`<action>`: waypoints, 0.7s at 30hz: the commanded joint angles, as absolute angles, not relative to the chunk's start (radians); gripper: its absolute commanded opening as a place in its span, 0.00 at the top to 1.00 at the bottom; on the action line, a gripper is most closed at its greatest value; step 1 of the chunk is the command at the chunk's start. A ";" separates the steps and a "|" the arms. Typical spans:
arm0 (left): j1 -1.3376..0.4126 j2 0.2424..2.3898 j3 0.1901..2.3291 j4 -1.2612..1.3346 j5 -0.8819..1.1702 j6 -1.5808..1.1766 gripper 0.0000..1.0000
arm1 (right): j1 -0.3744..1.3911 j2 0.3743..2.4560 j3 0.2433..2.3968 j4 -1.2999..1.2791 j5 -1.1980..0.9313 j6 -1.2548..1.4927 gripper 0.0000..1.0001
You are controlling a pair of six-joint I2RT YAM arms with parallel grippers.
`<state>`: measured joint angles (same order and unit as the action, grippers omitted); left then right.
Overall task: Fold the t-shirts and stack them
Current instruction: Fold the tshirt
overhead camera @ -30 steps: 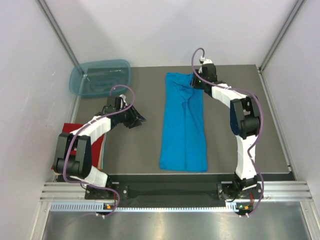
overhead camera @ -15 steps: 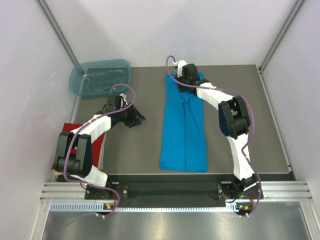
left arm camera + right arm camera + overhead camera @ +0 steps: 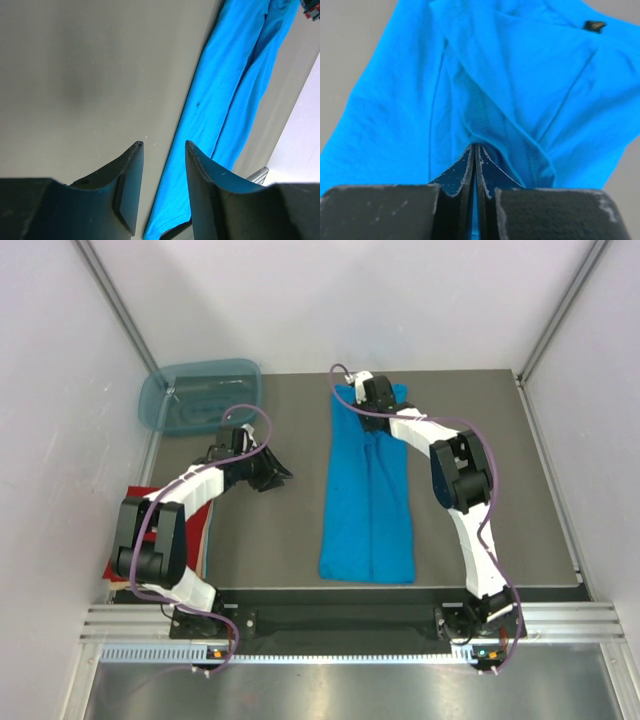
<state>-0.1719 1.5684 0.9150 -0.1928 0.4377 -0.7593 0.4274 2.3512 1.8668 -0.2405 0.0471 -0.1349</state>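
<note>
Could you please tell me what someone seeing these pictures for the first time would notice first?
The long turquoise t-shirt, folded lengthwise down the middle of the table, stands out most, with the right claw shut on a fold at its far end. To its left, the left claw hangs open over bare table, and a red t-shirt lies at the near left edge, partly under that arm.

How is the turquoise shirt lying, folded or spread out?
Folded lengthwise: the turquoise shirt is a long narrow strip, both sides turned inward to a centre line.
</note>
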 commanded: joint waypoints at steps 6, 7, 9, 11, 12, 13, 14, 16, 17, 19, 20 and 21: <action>-0.169 1.585 0.943 -0.169 0.442 -0.750 0.56 | 0.428 2.344 1.921 -0.164 0.066 -0.127 1.00; -0.169 1.586 0.943 -0.167 0.445 -0.752 0.56 | 0.425 2.347 1.925 -0.163 0.067 -0.126 1.00; -0.169 1.589 0.943 -0.164 0.443 -0.753 0.56 | 0.425 2.358 1.934 -0.158 0.074 -0.123 1.00; -0.169 1.591 0.942 -0.166 0.445 -0.753 0.57 | 0.420 2.364 1.937 -0.153 0.086 -0.115 1.00; -0.169 1.592 0.942 -0.164 0.445 -0.753 0.57 | 0.414 2.362 1.936 -0.143 0.093 -0.104 1.00; -0.169 1.592 0.940 -0.164 0.446 -0.753 0.57 | 0.411 2.362 1.931 -0.135 0.098 -0.098 1.00; -0.169 1.592 0.939 -0.161 0.446 -0.755 0.57 | 0.407 2.361 1.930 -0.130 0.100 -0.088 1.00; -0.169 1.592 0.936 -0.155 0.448 -0.758 0.57 | 0.396 2.356 1.939 -0.140 0.120 -0.039 1.00; -0.169 1.591 0.931 -0.153 0.448 -0.759 0.57 | 0.391 2.347 1.933 -0.134 0.135 -0.026 1.00; -0.169 1.595 0.927 -0.143 0.448 -0.765 0.57 | 0.384 2.356 1.928 -0.118 0.165 -0.006 1.00; -0.169 1.597 0.925 -0.141 0.451 -0.765 0.57 | 0.379 2.385 1.943 -0.164 0.188 -0.006 1.00; -0.169 1.598 0.925 -0.140 0.454 -0.767 0.57 | 0.370 2.396 1.977 -0.184 0.193 0.038 1.00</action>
<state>-0.1719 1.5837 0.9150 -0.1848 0.4381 -0.7609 0.3923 2.3634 1.8999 -0.1818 0.1307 -0.0395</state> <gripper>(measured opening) 0.437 0.005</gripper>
